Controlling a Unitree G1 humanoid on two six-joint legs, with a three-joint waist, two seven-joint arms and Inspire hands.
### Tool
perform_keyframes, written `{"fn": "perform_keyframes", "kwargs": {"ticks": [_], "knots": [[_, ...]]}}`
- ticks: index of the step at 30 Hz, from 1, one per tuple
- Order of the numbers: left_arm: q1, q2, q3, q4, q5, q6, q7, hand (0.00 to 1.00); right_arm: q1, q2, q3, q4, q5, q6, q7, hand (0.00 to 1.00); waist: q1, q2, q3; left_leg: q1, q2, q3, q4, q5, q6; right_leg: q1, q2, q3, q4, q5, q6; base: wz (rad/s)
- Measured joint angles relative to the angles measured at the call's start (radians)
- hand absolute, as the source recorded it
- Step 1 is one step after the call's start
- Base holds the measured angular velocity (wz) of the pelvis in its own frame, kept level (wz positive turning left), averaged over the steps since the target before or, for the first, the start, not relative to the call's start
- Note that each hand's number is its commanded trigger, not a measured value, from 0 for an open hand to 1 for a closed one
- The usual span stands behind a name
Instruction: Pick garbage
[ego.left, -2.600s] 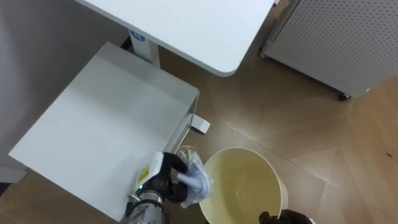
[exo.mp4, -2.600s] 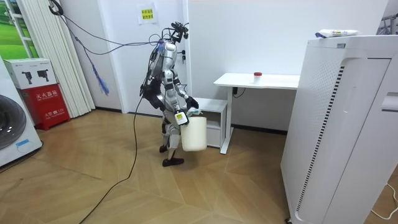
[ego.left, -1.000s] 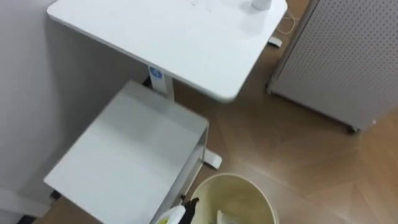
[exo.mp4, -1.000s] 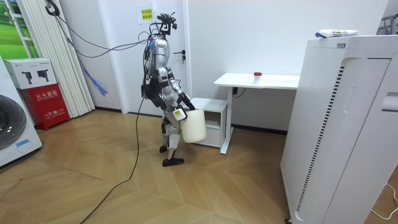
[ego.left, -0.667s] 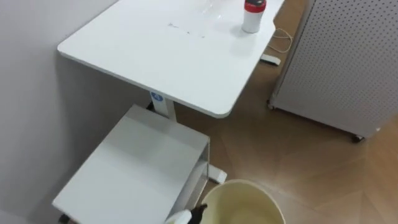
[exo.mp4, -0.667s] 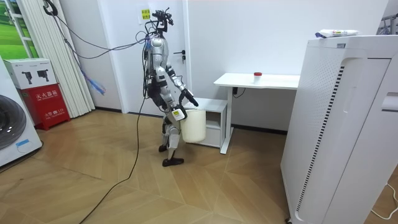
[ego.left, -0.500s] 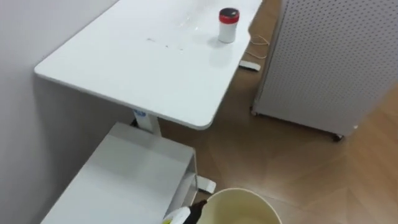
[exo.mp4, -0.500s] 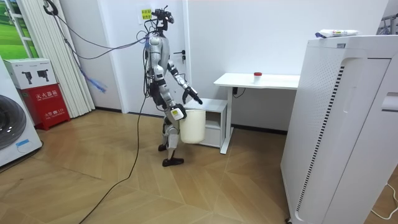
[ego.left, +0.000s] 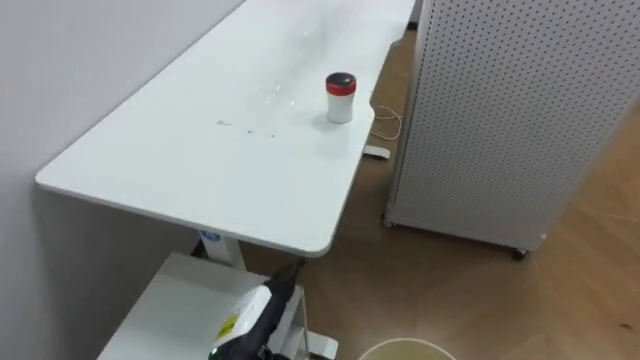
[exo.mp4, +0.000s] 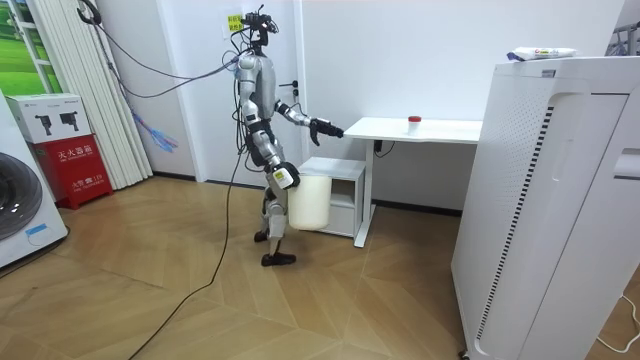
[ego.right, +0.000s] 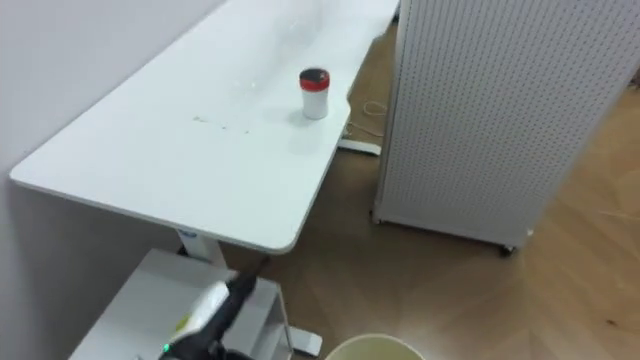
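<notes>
The robot stands beside the low white shelf (ego.left: 165, 305) at the end of the desk (ego.left: 200, 160). Its left hand (ego.left: 284, 277) reaches toward the desk's near edge with fingers straight, holding nothing. It is well apart from the red-capped jar (ego.left: 340, 97), which stands upright farther along the desktop. The right hand (exo.mp4: 283, 179) grips the cream bucket (exo.mp4: 310, 205) by its hip, holding it clear of the floor.
</notes>
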Motion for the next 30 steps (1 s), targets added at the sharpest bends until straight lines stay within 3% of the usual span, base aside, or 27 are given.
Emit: {"fn": "perform_keyframes", "kwargs": {"ticks": [4, 7, 8, 9, 10, 11, 13, 15, 17, 21, 30], "knots": [[0.014, 0.015, 0.035, -0.051, -0.002, 0.000, 0.025, 0.00, 0.001, 0.012, 0.001, -0.020, -0.018, 0.000, 0.003, 1.00, 0.011, -0.016, -0.0016, 0.024, 0.001, 0.054, -0.011, -0.007, 0.006, -0.009, -0.016, -0.073, -0.005, 0.027, -0.002, -0.50], [0.036, 0.021, 0.060, -0.142, -0.023, -0.007, 0.073, 0.00, 0.003, 0.024, 0.001, -0.017, -0.022, 0.001, 0.015, 1.00, 0.016, -0.020, -0.0041, 0.051, 0.007, 0.103, -0.048, -0.011, 0.012, 0.007, -0.020, -0.127, -0.057, 0.080, -0.006, -0.65], [0.040, 0.018, 0.076, -0.170, -0.023, -0.020, 0.094, 0.00, 0.006, 0.030, 0.001, -0.015, -0.023, 0.001, 0.016, 1.00, 0.023, -0.020, -0.0029, 0.068, 0.022, 0.143, -0.064, -0.010, 0.014, 0.019, -0.028, -0.181, -0.069, 0.094, -0.012, -0.68], [0.044, 0.005, 0.091, -0.182, -0.022, -0.040, 0.114, 0.00, 0.011, 0.031, 0.000, -0.013, -0.024, 0.000, 0.015, 1.00, 0.031, -0.015, -0.0001, 0.089, 0.031, 0.183, -0.070, -0.016, 0.016, 0.025, -0.052, -0.274, -0.017, 0.069, -0.039, -0.68], [0.044, 0.000, 0.097, -0.182, -0.022, -0.046, 0.124, 0.00, 0.011, 0.031, 0.000, -0.012, -0.032, 0.000, 0.014, 1.00, 0.032, -0.011, 0.0014, 0.099, 0.034, 0.194, -0.071, -0.018, 0.015, 0.031, -0.063, -0.317, 0.016, 0.047, -0.046, -0.54], [0.043, -0.011, 0.111, -0.182, -0.023, -0.057, 0.134, 0.00, 0.010, 0.031, -0.002, -0.011, -0.055, -0.003, 0.006, 1.00, 0.031, -0.012, 0.0012, 0.115, 0.030, 0.216, -0.075, -0.022, 0.012, 0.039, -0.084, -0.363, 0.057, 0.013, -0.039, -0.42], [0.042, -0.018, 0.115, -0.183, -0.023, -0.064, 0.147, 0.00, 0.004, 0.030, -0.002, -0.011, -0.077, -0.006, -0.003, 1.00, 0.030, -0.019, 0.0009, 0.117, 0.015, 0.207, -0.074, -0.025, 0.007, 0.034, -0.085, -0.368, 0.040, 0.001, -0.039, -0.35], [0.044, -0.016, 0.119, -0.185, -0.022, -0.065, 0.147, 0.00, 0.001, 0.032, -0.001, -0.011, -0.092, -0.013, -0.002, 1.00, 0.032, -0.016, 0.0007, 0.102, 0.003, 0.138, -0.080, -0.023, 0.010, 0.029, -0.068, -0.357, 0.001, 0.012, -0.048, -0.26], [0.046, -0.012, 0.120, -0.186, -0.023, -0.065, 0.148, 0.00, 0.002, 0.035, 0.000, -0.011, -0.096, -0.013, 0.002, 1.00, 0.029, -0.018, 0.0000, 0.100, 0.003, 0.121, -0.079, -0.023, 0.010, 0.032, -0.064, -0.357, -0.009, 0.015, -0.047, -0.10], [0.046, -0.004, 0.120, -0.219, -0.044, -0.072, 0.160, 0.00, 0.000, 0.032, -0.002, -0.011, -0.099, -0.013, 0.008, 1.00, 0.025, -0.017, -0.0001, 0.108, 0.004, 0.098, -0.081, -0.023, 0.010, 0.054, -0.053, -0.368, -0.040, 0.023, -0.039, 0.02], [0.045, 0.003, 0.131, -0.232, -0.062, -0.072, 0.186, 0.00, 0.004, 0.035, 0.010, -0.011, -0.104, -0.013, 0.023, 1.00, 0.023, -0.019, 0.0024, 0.164, 0.017, 0.099, -0.104, -0.021, 0.008, 0.125, -0.027, -0.367, -0.099, 0.032, -0.033, -0.01]]}}
